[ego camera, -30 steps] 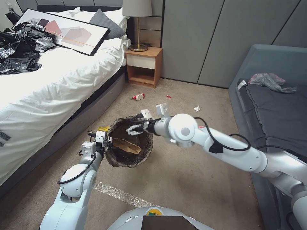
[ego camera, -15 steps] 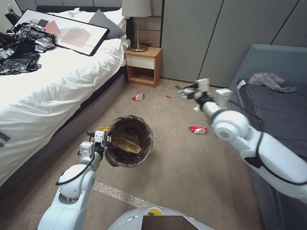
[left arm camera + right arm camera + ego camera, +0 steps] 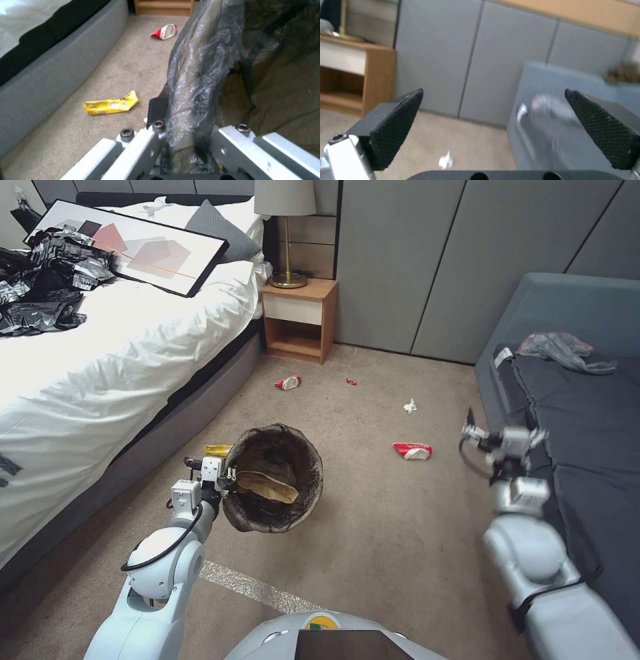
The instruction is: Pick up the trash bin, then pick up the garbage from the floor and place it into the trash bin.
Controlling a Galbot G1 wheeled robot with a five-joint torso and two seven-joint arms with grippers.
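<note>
The trash bin [image 3: 316, 468], lined with a dark bag, hangs tilted above the carpet, and my left gripper [image 3: 225, 481] is shut on its left rim. The left wrist view shows the gripper [image 3: 186, 120] clamped on the crinkled liner [image 3: 200, 75]. A brown paper bag [image 3: 269, 486] lies inside the bin. My right gripper [image 3: 501, 437] is open and holds nothing, raised beside the sofa's edge; its black pads [image 3: 396, 125] stand wide apart. Garbage on the floor: a yellow wrapper [image 3: 216, 450] [image 3: 111, 105], a red-and-white cup [image 3: 288, 382] [image 3: 165, 32], a second red-and-white piece [image 3: 413, 451], a white tissue wad [image 3: 410, 407] [image 3: 445, 161] and a small red scrap [image 3: 351, 381].
The bed [image 3: 100, 353] with a framed picture and black plastic sheeting lies to the left. A wooden nightstand [image 3: 300, 317] with a lamp stands at the back. The grey sofa [image 3: 573, 400] with a plastic bag on it is on the right. Open carpet lies between them.
My right arm has swung from above the bin out to the right and drawn back beside the sofa, its gripper open. The bin has shifted slightly in my left gripper.
</note>
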